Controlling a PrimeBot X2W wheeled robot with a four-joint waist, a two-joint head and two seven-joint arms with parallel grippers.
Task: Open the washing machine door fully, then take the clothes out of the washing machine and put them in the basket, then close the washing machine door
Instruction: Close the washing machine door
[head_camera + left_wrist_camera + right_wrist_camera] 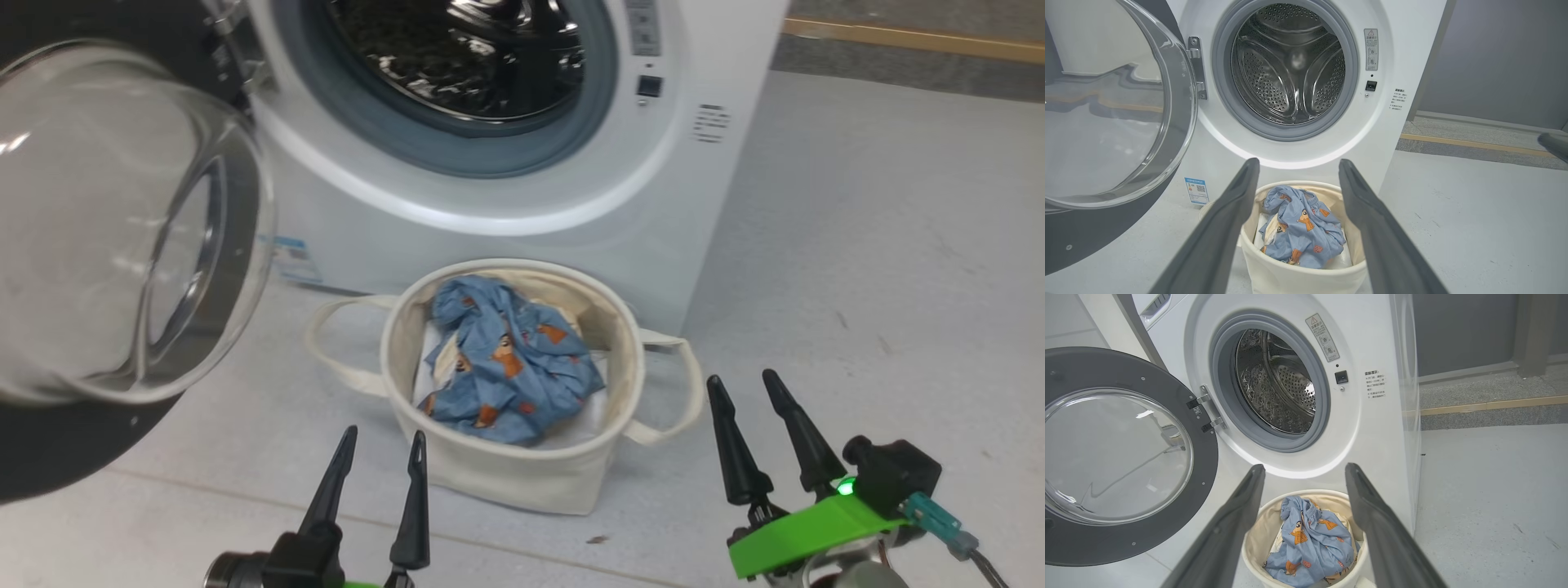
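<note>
The white washing machine (522, 204) (1392, 134) (1372, 428) stands ahead with its steel drum showing bare. Its door (106, 245) (1106, 122) (1118, 457), black-rimmed with a domed glass window, is swung wide open to the left. On the floor in front sits the cream basket (522, 482) (1298, 281) (1257, 531) holding the clothes (506, 367) (1302, 228) (1310, 543), a blue garment with orange animal prints on top. My left gripper (384, 441) (1298, 163) and right gripper (743, 384) (1304, 467) hover open near the basket, holding nothing.
Pale grey floor stretches to the right of the machine, with free room there. A wooden strip (914, 37) runs along a dark band at the back right. A small blue label (1196, 190) sits low on the machine's front.
</note>
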